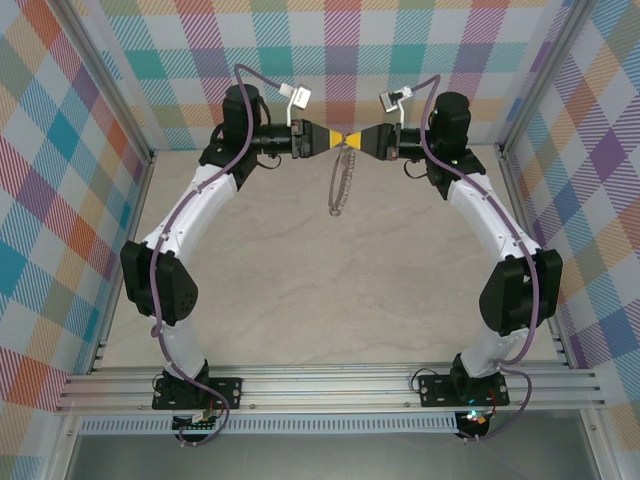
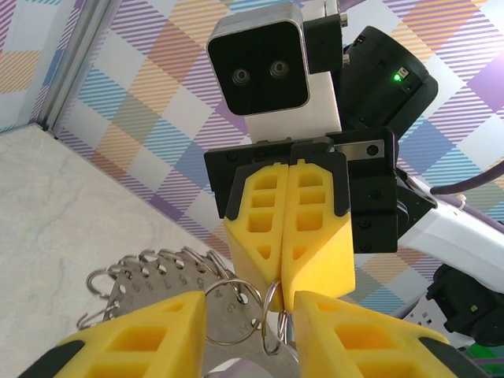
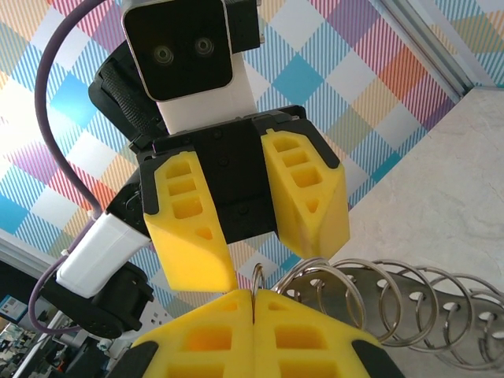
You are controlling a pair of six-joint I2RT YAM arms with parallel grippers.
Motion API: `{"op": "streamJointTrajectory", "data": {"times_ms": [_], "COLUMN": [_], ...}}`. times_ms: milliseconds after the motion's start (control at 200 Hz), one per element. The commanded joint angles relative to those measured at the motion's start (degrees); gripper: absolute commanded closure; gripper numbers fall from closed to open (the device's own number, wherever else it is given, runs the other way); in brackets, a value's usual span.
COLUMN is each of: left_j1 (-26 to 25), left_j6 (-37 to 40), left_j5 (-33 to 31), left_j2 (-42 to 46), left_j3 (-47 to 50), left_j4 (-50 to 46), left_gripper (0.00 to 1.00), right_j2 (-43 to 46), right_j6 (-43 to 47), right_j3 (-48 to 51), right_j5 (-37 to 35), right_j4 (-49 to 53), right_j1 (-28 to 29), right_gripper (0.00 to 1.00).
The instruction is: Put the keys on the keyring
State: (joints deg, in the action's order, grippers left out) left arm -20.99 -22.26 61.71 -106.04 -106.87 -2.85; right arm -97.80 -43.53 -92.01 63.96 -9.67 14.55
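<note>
Fingers of the right gripper point(image 3: 253, 303) are pressed together on a thin wire loop point(image 3: 257, 276) at the end of the keyring point(image 1: 340, 185). Those of the left gripper point(image 3: 256, 260) stand spread apart, one on each side of that same loop, not touching it as far as I can tell.

Both arms reach across the pale table point(image 1: 300, 290) and meet tip to tip above its far middle. From that meeting point the keyring hangs down free, well off the table top. Up close it is a flat metal strip with wire loops all along its edges. The key I cannot pick out anywhere, so whether it is already on a loop I cannot tell.

The step in hand looks like taking a second hold on the end loop. To do it well, the right gripper should hold firm and level so the loop stands edge-on in the gap. The left fingers should come together slowly and squarely on the wire, not on the right fingertips. A crooked pinch would likely twist the loop and set the hanging strip swinging.
</note>
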Motion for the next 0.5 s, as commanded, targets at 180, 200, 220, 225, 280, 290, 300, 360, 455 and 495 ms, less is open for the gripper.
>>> {"op": "streamJointTrajectory", "data": {"times_ms": [180,200,220,225,280,290,300,360,455,495], "left_j1": [-1.04,-1.07,-1.14,-1.15,-1.31,-1.33,-1.33,-1.46,-1.57,-1.68], "left_j6": [-0.72,-0.74,-0.85,-0.85,-0.93,-0.94,-0.94,-1.19,-1.87,-2.02], "left_j5": [1.49,1.48,1.48,1.48,1.55,1.5,1.44,1.39,1.24,1.24], "left_j2": [-0.66,-0.73,-0.75,-0.75,-0.84,-0.86,-0.84,-0.91,-1.08,-1.11], "left_j3": [-2.03,-2.03,-1.99,-2.01,-2.02,-2.07,-2.1,-2.11,-2.15,-2.25], "left_j4": [2.5,2.57,2.62,2.6,2.74,2.76,2.76,2.94,3.71,3.97], "left_gripper": [0.72,0.72,0.72,0.72,0.73,0.73,0.73,0.73,0.73,0.74], "right_j2": [-0.59,-0.59,-0.63,-0.63,-0.73,-0.73,-0.73,-0.68,-0.79,-0.75], "right_j6": [-1.17,-1.19,-1.22,-1.21,-1.32,-1.3,-1.3,-1.38,-1.39,-1.43], "right_j3": [-0.63,-0.63,-0.63,-0.63,-0.63,-0.63,-0.63,-0.63,-0.54,-0.5], "right_j5": [0.92,0.91,0.9,0.94,1.05,1.07,1.07,1.09,1.1,1.09], "right_j4": [-3.86,-3.86,-3.84,-3.85,-4.02,-4.03,-4.04,-4.04,-4.02,-4.04], "right_j1": [-0.19,-0.21,-0.22,-0.22,-0.22,-0.22,-0.22,-0.22,-0.22,-0.22], "right_gripper": [1.0,1.0,1.0,1.0,1.0,1.0,1.0,1.0,1.0,1.0]}}
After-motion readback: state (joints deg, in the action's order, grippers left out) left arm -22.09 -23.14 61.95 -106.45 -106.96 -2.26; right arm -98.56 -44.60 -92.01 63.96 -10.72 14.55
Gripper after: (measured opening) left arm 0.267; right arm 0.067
